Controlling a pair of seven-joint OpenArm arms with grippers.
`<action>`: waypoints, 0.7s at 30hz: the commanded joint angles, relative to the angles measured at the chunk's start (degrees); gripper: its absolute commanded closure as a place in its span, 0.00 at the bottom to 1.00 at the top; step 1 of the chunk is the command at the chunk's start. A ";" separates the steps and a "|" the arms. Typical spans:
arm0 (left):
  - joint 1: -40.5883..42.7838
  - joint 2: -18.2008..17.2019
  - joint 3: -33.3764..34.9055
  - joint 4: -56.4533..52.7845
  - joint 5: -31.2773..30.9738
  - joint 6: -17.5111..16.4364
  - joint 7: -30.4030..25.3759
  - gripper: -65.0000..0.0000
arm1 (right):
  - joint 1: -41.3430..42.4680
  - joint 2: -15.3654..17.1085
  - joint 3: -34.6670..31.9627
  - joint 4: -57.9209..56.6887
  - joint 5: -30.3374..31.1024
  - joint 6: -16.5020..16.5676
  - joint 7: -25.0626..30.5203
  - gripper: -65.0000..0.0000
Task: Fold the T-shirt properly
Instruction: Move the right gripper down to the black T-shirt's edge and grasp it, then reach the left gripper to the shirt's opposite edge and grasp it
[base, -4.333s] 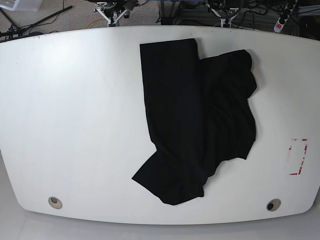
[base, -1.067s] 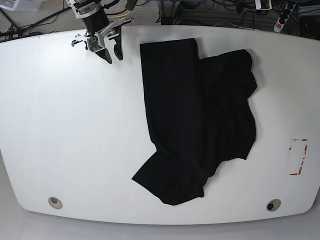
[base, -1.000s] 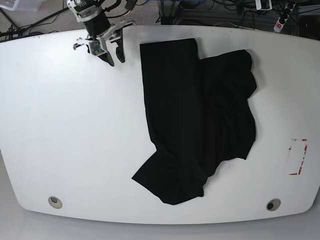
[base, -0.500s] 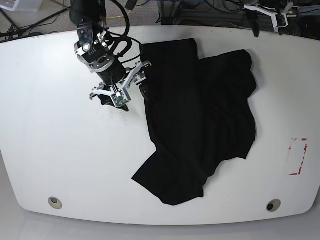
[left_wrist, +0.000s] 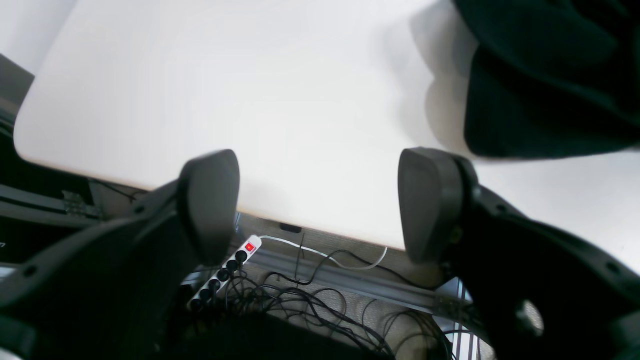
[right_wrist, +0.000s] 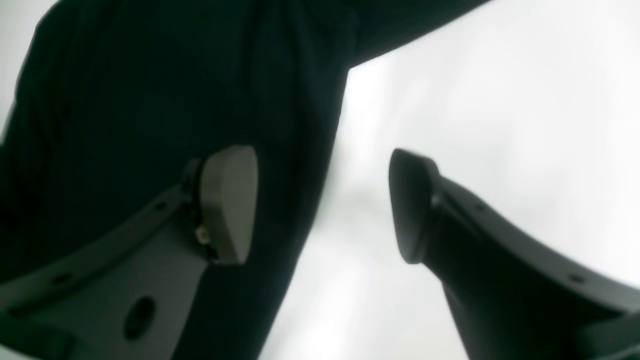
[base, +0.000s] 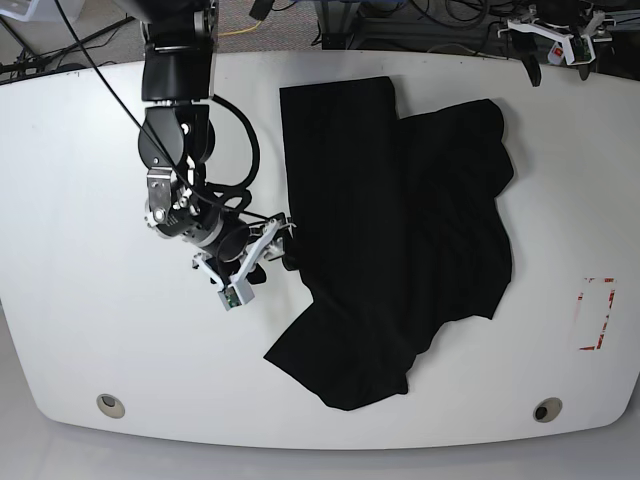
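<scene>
The black T-shirt (base: 400, 230) lies crumpled and partly folded on the white table (base: 90, 300), right of the middle. No print shows. My right gripper (base: 258, 268) is open and well above the table, at the shirt's left edge, about halfway down. In the right wrist view (right_wrist: 320, 205) its fingers straddle that edge, with black cloth (right_wrist: 150, 100) under one finger (right_wrist: 230, 200) and bare table under the other. My left gripper (base: 557, 52) is open and empty at the table's far right edge. In its own view (left_wrist: 320, 205) the shirt (left_wrist: 550, 75) lies a little apart from it.
A red-and-white marker (base: 597, 312) is stuck near the right edge. Two round holes (base: 111, 404) (base: 546, 410) sit near the front edge. A power strip (left_wrist: 225, 270) and cables lie on the floor behind the table's far edge.
My right arm has come from the far left corner down along the shirt's left edge to its middle. My left gripper has shifted right along the far edge.
</scene>
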 joint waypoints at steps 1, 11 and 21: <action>0.38 -0.29 -0.09 0.77 0.11 0.25 -1.70 0.29 | 4.91 -0.05 0.38 -7.17 5.27 0.32 1.39 0.38; -0.85 -0.37 0.00 0.77 0.28 0.25 -1.70 0.29 | 10.71 -0.58 -0.06 -22.91 6.58 0.32 4.90 0.39; -1.73 -0.46 0.61 0.86 0.11 0.25 -1.70 0.29 | 10.89 -4.36 -0.06 -28.36 1.93 0.32 8.07 0.39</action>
